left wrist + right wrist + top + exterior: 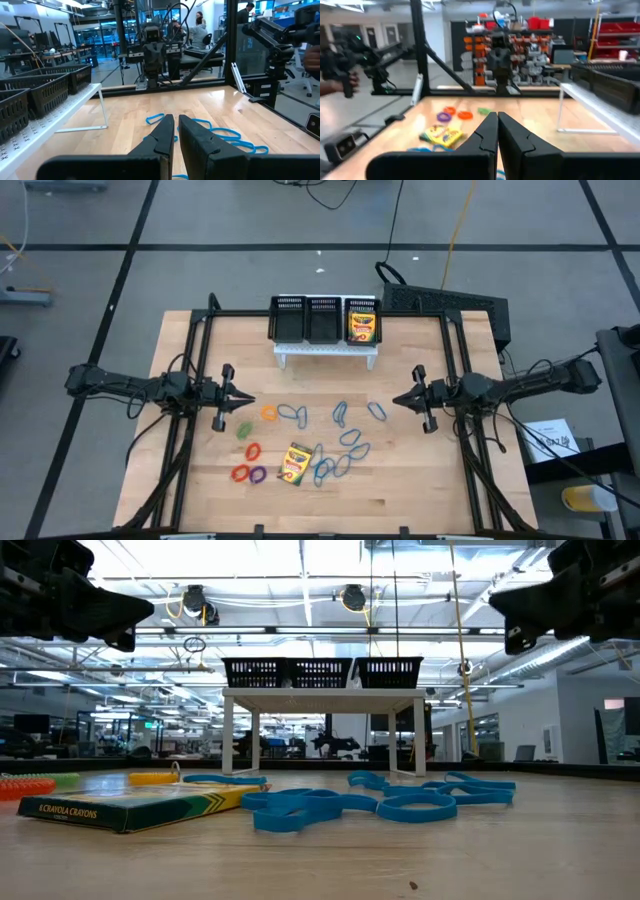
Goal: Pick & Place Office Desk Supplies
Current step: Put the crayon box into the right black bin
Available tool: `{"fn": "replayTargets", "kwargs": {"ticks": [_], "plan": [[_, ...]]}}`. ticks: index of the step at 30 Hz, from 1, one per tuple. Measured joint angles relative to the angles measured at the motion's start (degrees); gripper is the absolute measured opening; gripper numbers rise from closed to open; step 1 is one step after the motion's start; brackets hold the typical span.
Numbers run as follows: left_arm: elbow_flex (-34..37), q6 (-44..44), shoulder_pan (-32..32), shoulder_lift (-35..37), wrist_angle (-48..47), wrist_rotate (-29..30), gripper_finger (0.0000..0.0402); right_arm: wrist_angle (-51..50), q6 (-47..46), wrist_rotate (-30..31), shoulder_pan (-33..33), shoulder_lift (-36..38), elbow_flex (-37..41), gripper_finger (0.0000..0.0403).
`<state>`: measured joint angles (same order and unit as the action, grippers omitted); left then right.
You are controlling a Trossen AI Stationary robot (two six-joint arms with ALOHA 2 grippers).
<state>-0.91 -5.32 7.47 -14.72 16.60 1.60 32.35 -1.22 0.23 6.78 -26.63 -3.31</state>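
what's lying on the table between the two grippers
In the high view, an orange loop and blue loops lie between the left gripper and right gripper.

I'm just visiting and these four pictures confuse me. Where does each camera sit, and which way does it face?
High: above the table, looking straight down; both arms, left tool, right tool.
Low: at tabletop height, looking across at the mesh organiser; arms overhead.
Left wrist: on the left arm, facing the right arm; own fingers.
Right wrist: on the right arm, facing the left arm.
Shared: the blue loops.
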Motion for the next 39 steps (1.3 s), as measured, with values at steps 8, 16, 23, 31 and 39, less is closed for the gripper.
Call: {"fn": "replayTargets", "kwargs": {"ticks": [8,16,23,31,39], "plan": [[0.0,1.27,0.02,0.0,0.05,-0.02,0.0037,-8.28,0.01,-0.02,-2.34,3.34,0.02,0.0001],[0.0,0.78,0.01,0.0,0.5,-0.01,0.0037,-11.47,-0.19,-0.5,-2.75,3.83,0.07,0.0],[0.0,1.6,0.01,0.0,0.46,0.0,0.0037,-14.51,-0.44,-3.32,-2.71,8.06,0.07,0.0],[0.0,3.38,0.02,0.0,2.93,0.05,0.0037,-19.61,0.4,-3.21,-2.71,13.48,0.09,0.0],[0.0,3.67,0.01,0.02,9.59,3.96,0.0037,-23.69,0.4,-3.27,-2.71,19.42,0.09,0.0]]}}
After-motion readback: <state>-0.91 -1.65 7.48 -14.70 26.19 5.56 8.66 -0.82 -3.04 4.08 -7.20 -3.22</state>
